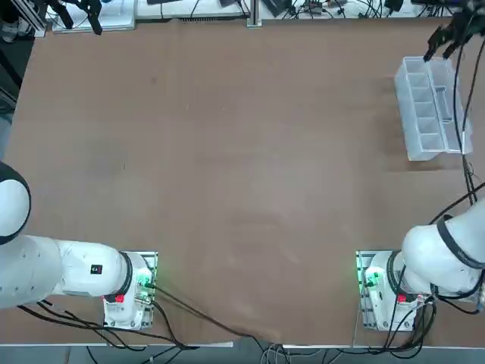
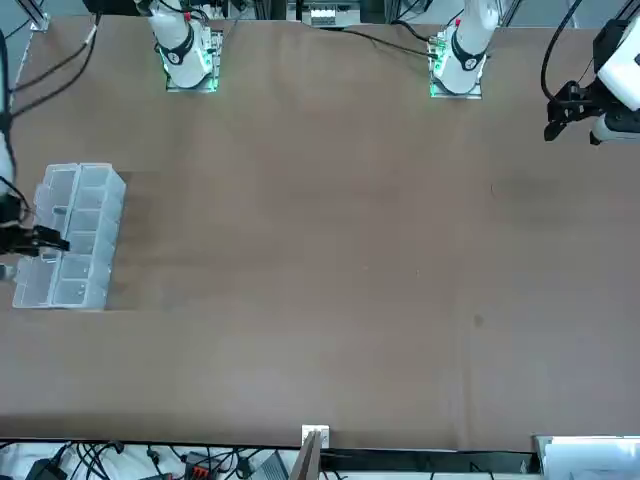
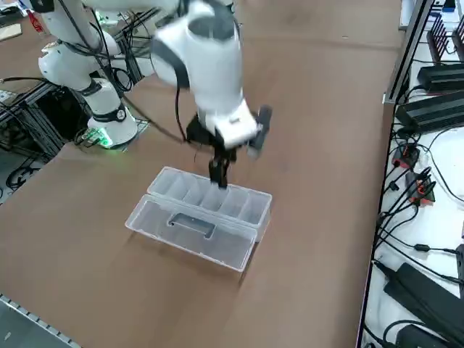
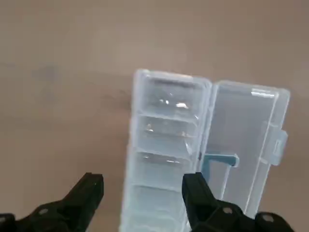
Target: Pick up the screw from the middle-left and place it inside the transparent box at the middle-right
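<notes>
Item one, for your record: the long rectangular box of clear plastic [image 3: 148, 216], open on the brown tabletop [image 1: 265, 189], the landmark for all entries below. Its small compartments [image 4: 161, 166] run in a row along one side; its clear lid [image 4: 241, 140] lies folded out along the other, on the side away from the parked arm, with a handle-shaped fitting [image 3: 192, 224] showing in it. You see small bright glints in some compartments; whether any of them is metal, you cannot tell. Item two: the black two-finger right gripper [image 4: 143, 176], raised above the box, its fingers spread well apart and nothing visible between them. In the wrist view, one fingertip [image 4: 193, 181] shows against the box, where the compartments meet the lid, and the other [image 4: 94, 182] against bare tabletop beside it. Item three: the white right arm [image 3: 210, 58], reaching over to the box, with black cables [image 1: 458, 83] hanging along it and crossing your overhead view of the lid. Item four: the screw, a thin metal piece, location uncertain; you cannot make it out in the box. A short dark mark [image 1: 124, 165] lies on the tabletop well apart from the box, towards the parked arm's side; you cannot tell whether it is the screw or a stain.
</notes>
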